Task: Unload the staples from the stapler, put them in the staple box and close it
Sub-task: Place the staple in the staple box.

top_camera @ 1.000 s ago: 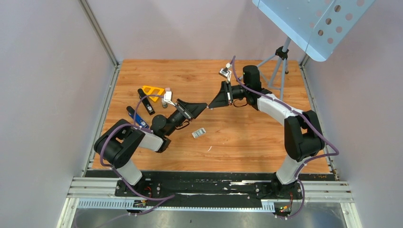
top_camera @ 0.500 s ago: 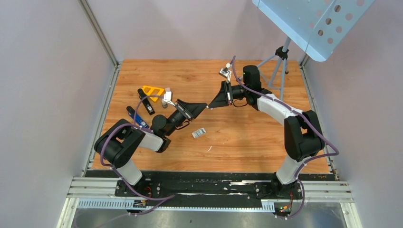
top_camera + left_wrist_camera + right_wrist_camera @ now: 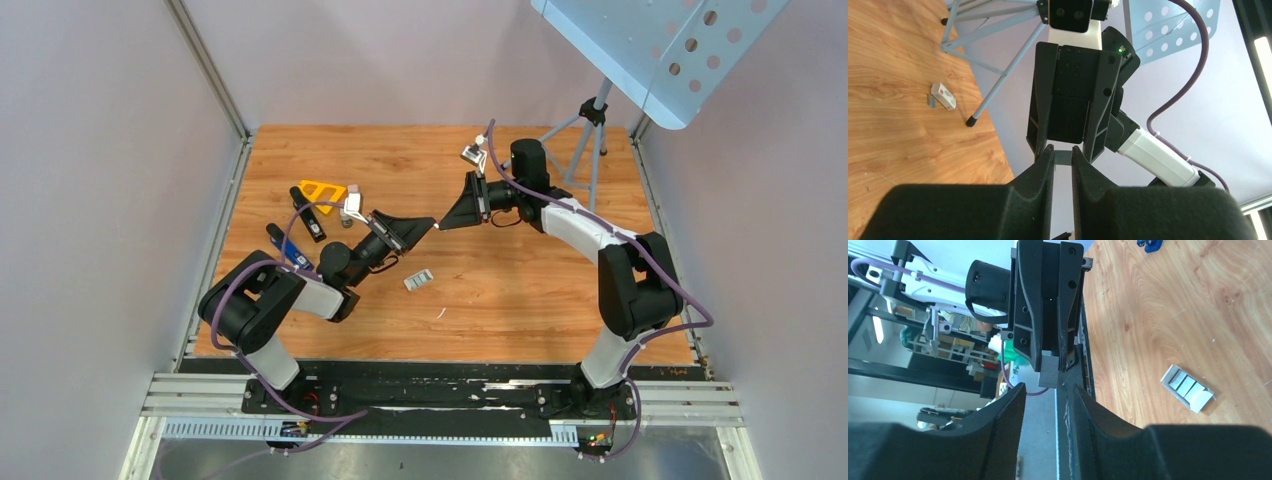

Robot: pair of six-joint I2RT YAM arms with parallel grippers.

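Staples (image 3: 1049,372) | pinched in left gripper (image 3: 1062,151) | right gripper (image 3: 1047,390) spread, seemingly clear

You have no legible text, number or brand in any view. The small white box (image 3: 943,96) on the surface (image 3: 898,125) bears a red patch, too small to read.

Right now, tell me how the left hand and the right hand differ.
The left hand is shut on the staple strip; the right hand is open, not gripping it. The left hand's fingers are nearly together; the right hand's stand apart. Both are black, facing tip to tip above the table.
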